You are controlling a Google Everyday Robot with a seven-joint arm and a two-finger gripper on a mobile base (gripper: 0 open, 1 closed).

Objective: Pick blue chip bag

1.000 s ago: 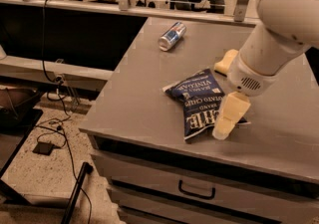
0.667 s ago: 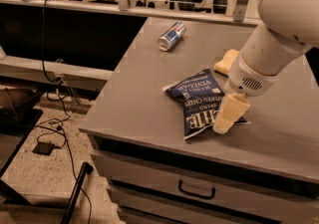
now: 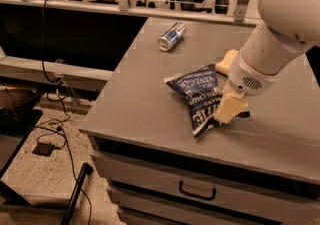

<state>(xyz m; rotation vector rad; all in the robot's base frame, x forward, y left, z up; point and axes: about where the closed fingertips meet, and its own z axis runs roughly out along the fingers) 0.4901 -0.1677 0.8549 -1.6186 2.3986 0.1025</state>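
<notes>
The gripper [image 3: 226,114] is at the near right end of the dark navy crinkly foil chip bag [image 3: 196,89]. The bag lies on the flat grey cabinet top [image 3: 135,109] and spreads to the claw's left. Just behind the claw sits a pale yellow sponge [image 3: 226,62]. Well behind and to the left, a small silver-and-blue drink can [image 3: 172,36] lies on its side.

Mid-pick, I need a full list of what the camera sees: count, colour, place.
blue chip bag: one, dark navy with white lettering, lying right of centre on the table.
drink can: one, silver and blue, on its side near the table's far edge.
sponge: one, pale yellow, behind the bag, partly hidden by the arm.
table: one, grey top.
drawers: several, grey, one with dark handle, under the tabletop.
cables: several, black, on the floor at left.
arm: one, white, from upper right.
gripper: one, pale, at the bag's near right end.
</notes>
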